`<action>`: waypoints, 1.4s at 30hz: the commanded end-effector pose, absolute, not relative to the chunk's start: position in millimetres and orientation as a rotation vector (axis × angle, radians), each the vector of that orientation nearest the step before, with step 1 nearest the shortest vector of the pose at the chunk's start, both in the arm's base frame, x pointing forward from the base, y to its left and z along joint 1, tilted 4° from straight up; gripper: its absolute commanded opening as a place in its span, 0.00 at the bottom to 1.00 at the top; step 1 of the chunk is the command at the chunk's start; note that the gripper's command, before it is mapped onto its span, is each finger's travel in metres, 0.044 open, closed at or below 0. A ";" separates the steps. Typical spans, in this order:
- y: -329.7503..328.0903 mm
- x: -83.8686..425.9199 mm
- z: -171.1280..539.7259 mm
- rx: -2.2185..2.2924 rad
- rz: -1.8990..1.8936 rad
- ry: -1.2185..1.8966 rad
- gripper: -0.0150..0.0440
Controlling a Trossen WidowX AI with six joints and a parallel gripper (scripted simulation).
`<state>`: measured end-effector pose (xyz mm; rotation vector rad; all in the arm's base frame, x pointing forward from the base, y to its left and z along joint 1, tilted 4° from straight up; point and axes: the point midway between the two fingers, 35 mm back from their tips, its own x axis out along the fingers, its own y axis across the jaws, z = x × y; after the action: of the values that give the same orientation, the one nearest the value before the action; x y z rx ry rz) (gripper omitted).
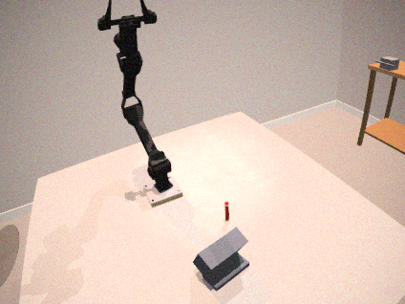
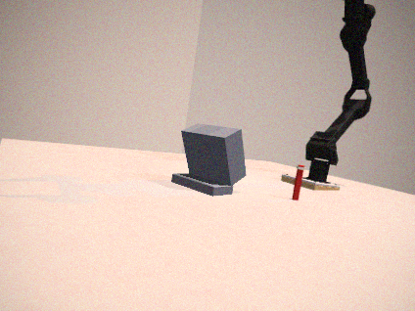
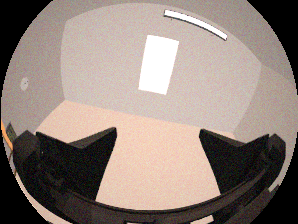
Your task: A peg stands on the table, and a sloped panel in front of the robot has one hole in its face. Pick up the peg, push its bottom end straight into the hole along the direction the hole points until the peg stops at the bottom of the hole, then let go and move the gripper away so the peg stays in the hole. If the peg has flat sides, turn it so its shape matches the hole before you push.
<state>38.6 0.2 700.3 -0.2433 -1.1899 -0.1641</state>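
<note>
A: Where is the gripper (image 1: 126, 10)?

B: High up at the top of the arm (image 1: 138, 119), which reaches almost straight up from its base. The fingers run out of the top view's upper edge, so only their roots show there. The exterior view cuts the gripper off altogether.

A: Open or closed?

B: Wide open, with nothing between the fingers. In the wrist view the two dark fingers stand well apart, with only pale surface between them.

A: And the peg (image 1: 226, 210)?

B: Far below the gripper, upright on the table (image 1: 310, 201), red with a pale tip. It stands in front of the arm's base, well apart from it.

A: The panel (image 1: 222, 249)?

B: Also far below, past the peg as seen from the base, near it but not touching. It is a grey-blue block on a flat foot. I cannot make out the hole in any view.
</note>
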 end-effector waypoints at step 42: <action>91.0 377.3 397.9 -1.182 0.363 0.083 1.00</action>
<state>369.2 85.9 422.4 -1.1188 0.0188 0.3047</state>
